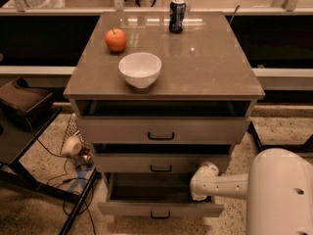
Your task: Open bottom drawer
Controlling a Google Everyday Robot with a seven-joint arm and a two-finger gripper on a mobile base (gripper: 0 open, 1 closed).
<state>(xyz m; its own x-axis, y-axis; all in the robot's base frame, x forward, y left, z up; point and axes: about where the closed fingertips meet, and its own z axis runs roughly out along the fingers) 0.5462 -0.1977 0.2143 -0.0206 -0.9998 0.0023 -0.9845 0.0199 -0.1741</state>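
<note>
Glossy countertop [210, 67], smooth plastic gripper [198, 194] over bottom drawer [127, 208]
</note>
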